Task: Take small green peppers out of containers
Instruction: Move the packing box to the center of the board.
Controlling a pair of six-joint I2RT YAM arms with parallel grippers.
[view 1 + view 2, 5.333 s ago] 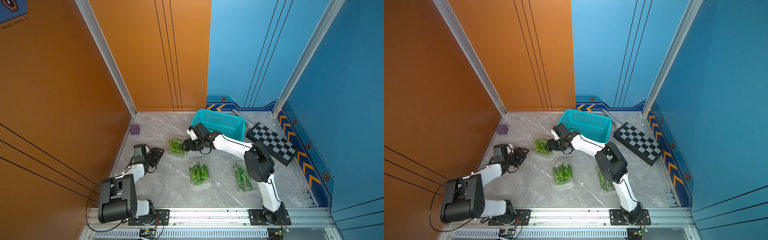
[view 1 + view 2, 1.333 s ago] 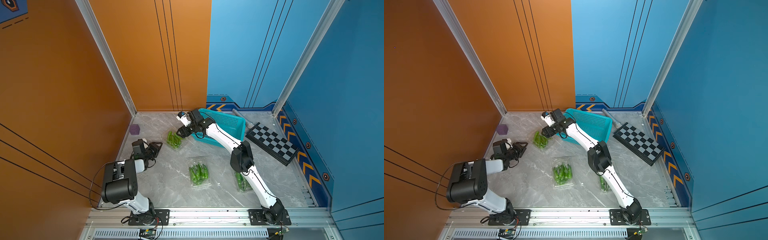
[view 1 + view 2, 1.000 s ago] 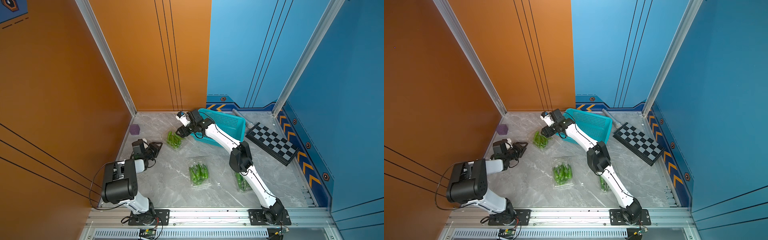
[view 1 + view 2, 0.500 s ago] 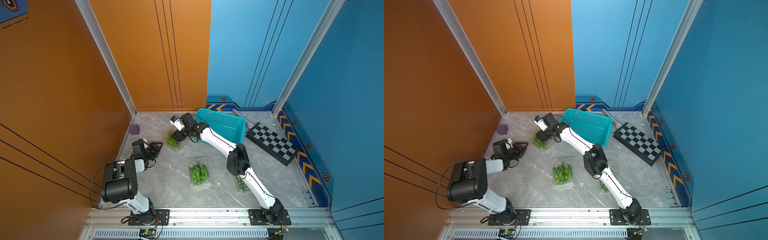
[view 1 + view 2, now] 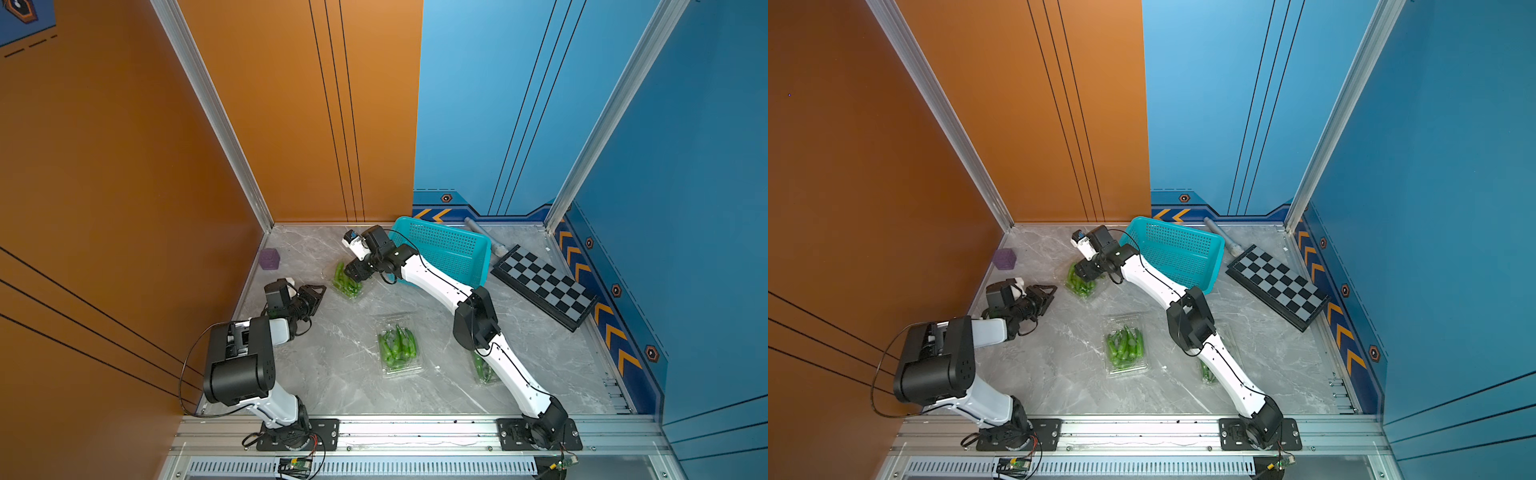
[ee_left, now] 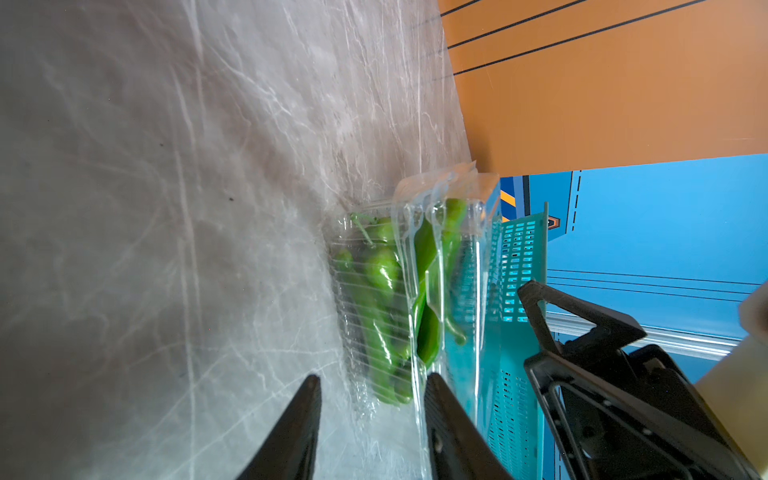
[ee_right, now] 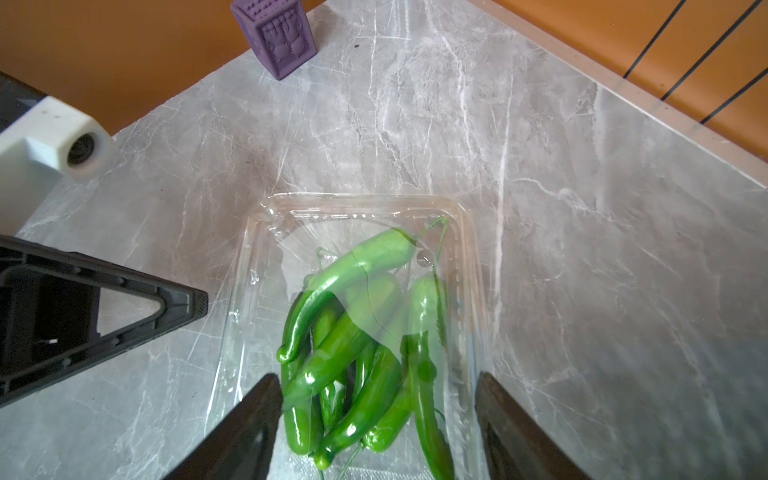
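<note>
Marble counter (image 5: 340,374), carrying three containers (image 5: 412,371) of small green peppers (image 5: 397,345); right gripper (image 5: 353,274) spread wide over one, left gripper (image 5: 319,296) half-open, empty.

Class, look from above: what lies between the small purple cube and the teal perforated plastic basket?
The right pincer, open, over a clear plastic clamshell tray of slim green peppers; both top views show it.

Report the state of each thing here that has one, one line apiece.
Far clear plastic clamshell tray: lid looks ajar, slim green peppers inside.
Middle clear clamshell tray: peppers inside, lid unclear.
Third clear clamshell tray: partly hidden under right arm, peppers inside.
Teal perforated plastic basket: empty.
Left claw: open, empty.
Right claw: open, over the far tray.
</note>
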